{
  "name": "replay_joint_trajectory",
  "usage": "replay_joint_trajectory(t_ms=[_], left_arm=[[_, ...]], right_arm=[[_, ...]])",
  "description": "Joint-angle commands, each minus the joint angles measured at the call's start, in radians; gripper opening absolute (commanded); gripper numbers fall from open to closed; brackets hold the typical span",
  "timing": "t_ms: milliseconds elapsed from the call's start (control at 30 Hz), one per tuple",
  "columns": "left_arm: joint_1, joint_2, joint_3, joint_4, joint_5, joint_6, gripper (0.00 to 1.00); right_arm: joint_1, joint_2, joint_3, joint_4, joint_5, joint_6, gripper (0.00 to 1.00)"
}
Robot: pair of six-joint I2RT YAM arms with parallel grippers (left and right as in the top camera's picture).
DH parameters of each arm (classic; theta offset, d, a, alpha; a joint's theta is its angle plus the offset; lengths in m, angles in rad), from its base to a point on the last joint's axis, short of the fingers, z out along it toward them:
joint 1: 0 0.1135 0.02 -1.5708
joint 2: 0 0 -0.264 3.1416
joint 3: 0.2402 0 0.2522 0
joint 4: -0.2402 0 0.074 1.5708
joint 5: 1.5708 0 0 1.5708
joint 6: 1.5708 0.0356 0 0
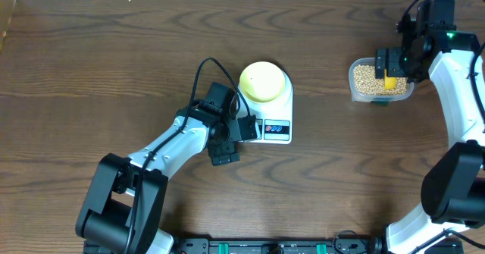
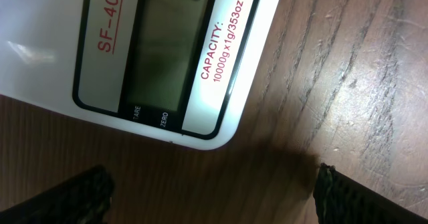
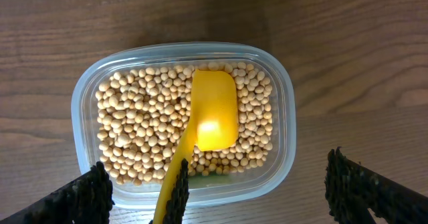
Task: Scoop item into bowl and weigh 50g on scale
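Under the right gripper [image 3: 217, 174] — beans [image 3: 134, 124] in the tub [image 3: 284, 117], scoop [image 3: 214, 110] atop.

One scale [image 1: 274, 127], one bowl [image 1: 262, 81], one clear tub [image 3: 79, 97] of uncounted beans [image 3: 134, 117], one yellow scoop [image 3: 214, 110], two robot arms [image 1: 170, 142] [image 1: 455, 72].
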Motion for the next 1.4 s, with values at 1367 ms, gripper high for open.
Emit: replay_joint_trajectory(t_ms=[1367], left_arm=[[-0.029,-0.195,0.013,-0.006,0.549,-0.314,0.98]], right_arm=[[-0.007,0.003,-0.003,0.001,0.008,0.006,0.99]])
